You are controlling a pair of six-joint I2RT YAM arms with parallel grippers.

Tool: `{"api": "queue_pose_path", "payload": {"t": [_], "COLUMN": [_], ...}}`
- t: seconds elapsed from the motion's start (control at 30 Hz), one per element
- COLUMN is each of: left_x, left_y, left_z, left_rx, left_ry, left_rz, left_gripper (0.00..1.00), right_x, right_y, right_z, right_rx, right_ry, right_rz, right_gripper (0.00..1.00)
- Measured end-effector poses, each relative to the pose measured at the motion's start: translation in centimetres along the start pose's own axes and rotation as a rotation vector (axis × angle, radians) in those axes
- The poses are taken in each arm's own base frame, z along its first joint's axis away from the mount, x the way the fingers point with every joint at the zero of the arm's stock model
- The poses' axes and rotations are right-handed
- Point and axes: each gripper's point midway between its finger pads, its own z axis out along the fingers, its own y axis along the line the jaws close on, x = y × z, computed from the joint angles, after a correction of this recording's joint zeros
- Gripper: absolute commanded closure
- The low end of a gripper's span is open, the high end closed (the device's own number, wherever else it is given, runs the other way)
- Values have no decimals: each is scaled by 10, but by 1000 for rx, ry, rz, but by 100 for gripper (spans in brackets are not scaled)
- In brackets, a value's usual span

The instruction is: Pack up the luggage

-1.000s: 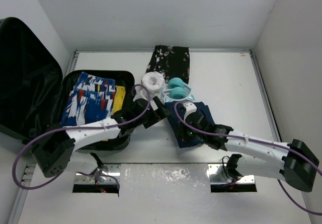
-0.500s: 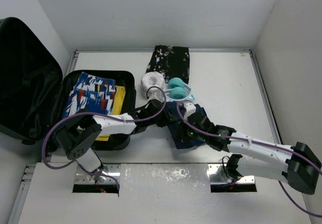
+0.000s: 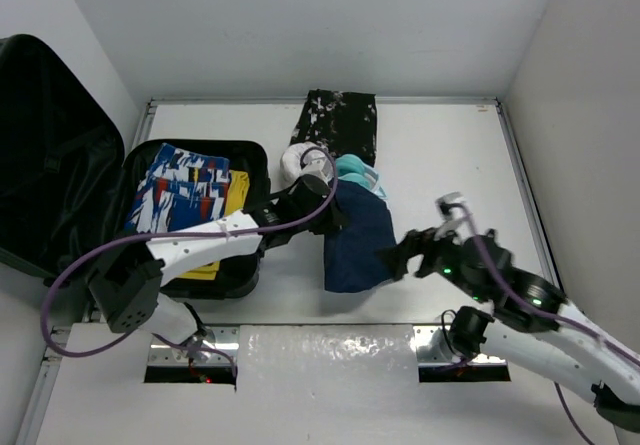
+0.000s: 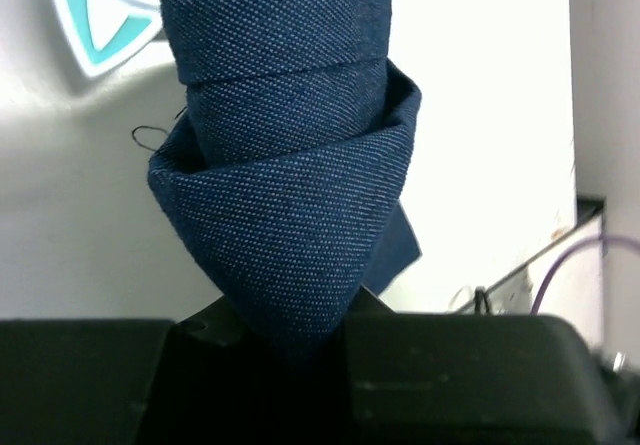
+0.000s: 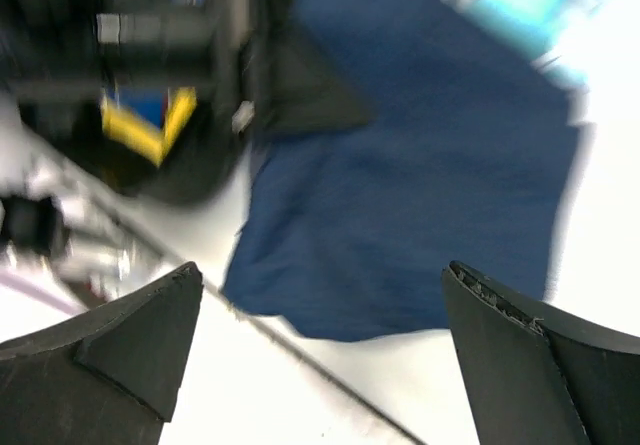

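Left jaws grip cloth (image 4: pixel 290 185), right jaws wide

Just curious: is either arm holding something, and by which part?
The left gripper pinches the navy cloth by a bunched fold at its left edge. The right gripper is open, holding nothing.

Navy denim cloth (image 3: pixel 358 237) (plain), black luggage (image 3: pixel 60 165), teal goggles (image 3: pixel 358 170).

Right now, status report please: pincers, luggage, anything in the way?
Left pincer shut on navy cloth; right pincer open, holding nothing. Luggage open, patterned clothes inside. White roll and teal item beside the cloth, not blocking.
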Motion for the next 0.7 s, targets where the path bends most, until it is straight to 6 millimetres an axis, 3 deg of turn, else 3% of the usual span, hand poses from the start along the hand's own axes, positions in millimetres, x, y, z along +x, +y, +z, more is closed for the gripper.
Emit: {"api": "queue_pose_path", "payload": {"t": [0.1, 0.17, 0.23, 0.37, 0.47, 0.57, 0.7], "left_x": [-8, -15, -25, -61, -109, -172, -258], "left_y": [-8, -15, -24, -44, -40, -16, 41], "left_z": [-18, -29, -39, -62, -81, -103, -143], "left_rx": [14, 19, 25, 63, 68, 17, -85], "left_ry": [14, 30, 36, 2, -47, -152, -332], "left_rz": [100, 166, 222, 276, 256, 205, 86], "left_gripper": [100, 100, 100, 100, 100, 100, 100], "right_x": [-47, -66, -73, -67, -60, -57, -56], "right_y": [-8, -14, -21, -34, -40, -43, -44], "right_z": [-39, -59, -68, -69, -64, -60, -57], "right_rx": [55, 90, 130, 203, 242, 259, 271], "right_ry": [-147, -206, -222, -176, -130, -106, -90], "right_rz": [17, 18, 7, -45, -87, -118, -147], "right_gripper": [1, 1, 1, 1, 1, 1, 1]}}
